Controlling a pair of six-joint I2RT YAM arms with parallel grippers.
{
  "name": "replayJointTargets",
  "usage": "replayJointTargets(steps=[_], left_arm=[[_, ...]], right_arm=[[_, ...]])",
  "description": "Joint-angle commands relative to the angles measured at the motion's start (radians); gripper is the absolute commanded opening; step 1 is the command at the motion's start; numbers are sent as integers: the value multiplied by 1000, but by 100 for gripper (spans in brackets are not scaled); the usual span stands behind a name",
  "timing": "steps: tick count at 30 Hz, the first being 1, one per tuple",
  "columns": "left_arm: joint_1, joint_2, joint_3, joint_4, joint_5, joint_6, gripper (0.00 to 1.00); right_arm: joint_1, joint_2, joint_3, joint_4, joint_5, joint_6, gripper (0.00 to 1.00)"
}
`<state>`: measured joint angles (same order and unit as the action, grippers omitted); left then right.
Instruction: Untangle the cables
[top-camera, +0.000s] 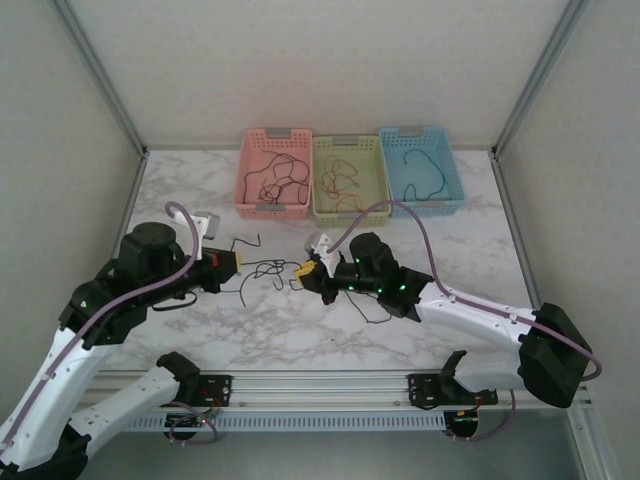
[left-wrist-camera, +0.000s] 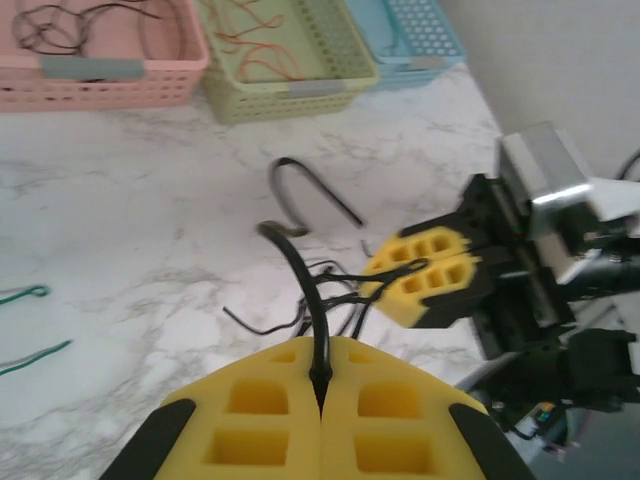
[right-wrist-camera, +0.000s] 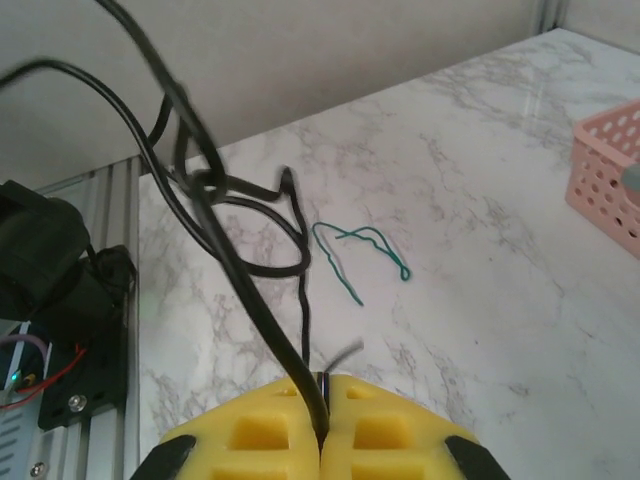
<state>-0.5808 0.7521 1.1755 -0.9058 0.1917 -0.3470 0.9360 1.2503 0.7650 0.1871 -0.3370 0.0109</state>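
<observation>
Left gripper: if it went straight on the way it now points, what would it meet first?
Probably the black cables knotted just ahead of the left gripper, then the right gripper facing it, which grips the same tangle. Depth is hard to judge.

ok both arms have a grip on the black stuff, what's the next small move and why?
Probably ease the two grippers slowly apart. The left gripper and right gripper are each shut on the black cables, which loop into a knot between them. A gentle pull should show which strand slides free.
</observation>
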Motion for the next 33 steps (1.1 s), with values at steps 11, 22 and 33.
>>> replayJointTargets(steps=[11, 22, 33], left_arm=[[7, -23, 82, -169, -381, 119, 0], [7, -33, 98, -218, -521, 139, 0], [7, -35, 54, -176, -453, 137, 0]], right_arm=[[-22, -109, 100, -690, 376, 45, 0], [-92, -84, 151, -863, 643, 107, 0], [-96, -167, 161, -722, 460, 104, 0]])
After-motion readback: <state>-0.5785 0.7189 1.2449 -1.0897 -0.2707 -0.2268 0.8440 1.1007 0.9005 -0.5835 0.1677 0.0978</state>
